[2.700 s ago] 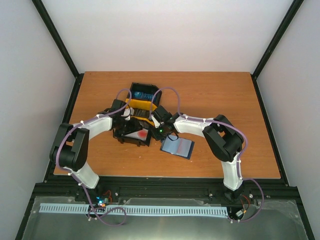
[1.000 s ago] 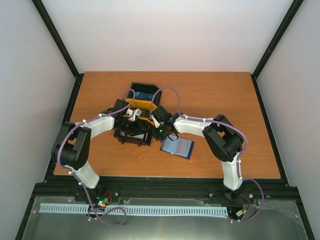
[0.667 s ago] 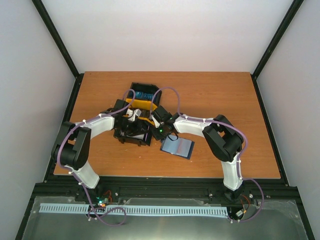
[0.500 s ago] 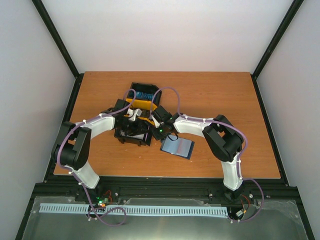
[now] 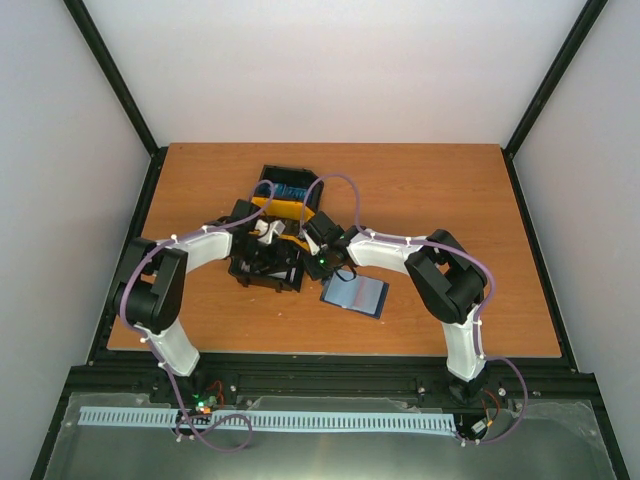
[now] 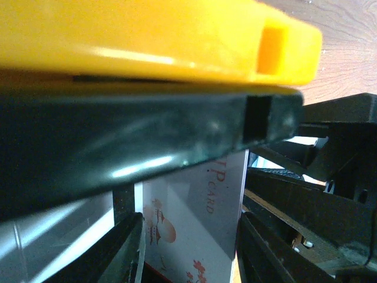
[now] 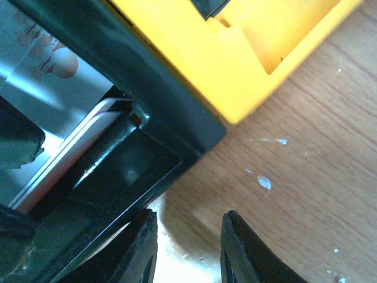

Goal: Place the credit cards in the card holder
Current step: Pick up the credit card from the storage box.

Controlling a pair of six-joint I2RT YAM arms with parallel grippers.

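Observation:
The black-and-yellow bin tray [image 5: 290, 208] holds the credit cards; blue ones [image 5: 290, 190] lie in its far compartment. My left gripper [image 5: 262, 250] is down in the near compartment. In the left wrist view it [image 6: 191, 247] is part open around a white card with red print [image 6: 194, 206], which stands between both fingers under the tray's black wall [image 6: 118, 141]. My right gripper [image 5: 312, 250] is open and empty over bare wood [image 7: 188, 247] at the tray's right corner [image 7: 147, 76]. The white card [image 7: 41, 76] also shows there. The card holder [image 5: 355, 293] lies open on the table, right of the tray.
The tray's yellow middle section [image 7: 235, 53] is close to both wrists. Both forearms meet over the tray. Black frame rails border the wooden table [image 5: 450, 190], with white walls beyond.
The left gripper has moved further over the near compartment and now covers the white card that lay exposed there. The right arm and card holder have not moved.

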